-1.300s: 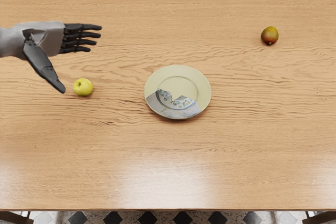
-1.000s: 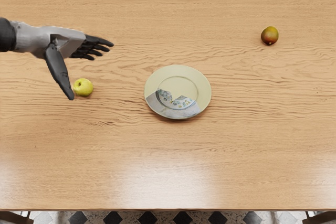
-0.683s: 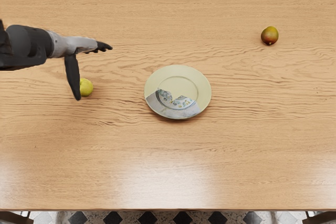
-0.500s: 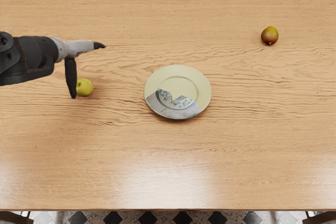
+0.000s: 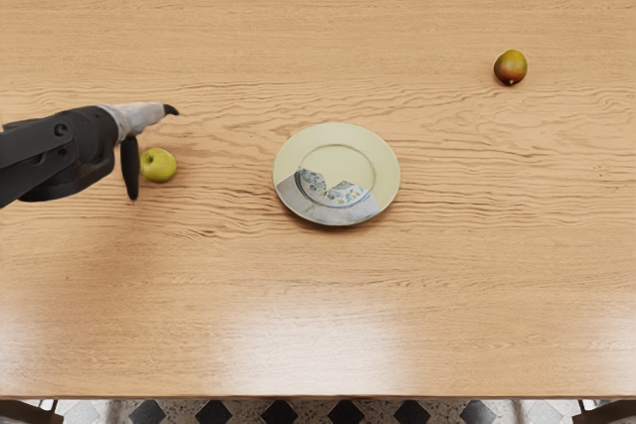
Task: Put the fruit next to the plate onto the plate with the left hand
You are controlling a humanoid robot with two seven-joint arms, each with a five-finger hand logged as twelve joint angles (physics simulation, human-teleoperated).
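Observation:
A small yellow-green apple (image 5: 159,164) lies on the wooden table, left of a shiny pale plate (image 5: 383,156) that stands at the table's middle. My left hand (image 5: 139,131) comes in from the left edge, seen nearly edge-on. Its thumb hangs down just left of the apple and its fingers reach out above and behind the fruit. The hand is open and holds nothing. A red-yellow fruit (image 5: 510,67) rests far off at the back right. The right arm is out of view.
The table's front edge runs along the bottom of the picture, with a tiled floor below it. A brown wall stands behind the back edge.
My left hand has rolled onto its side, drawn back leftward and sunk toward the apple, with the dark forearm now filling the left edge. The apple and plate have not moved.

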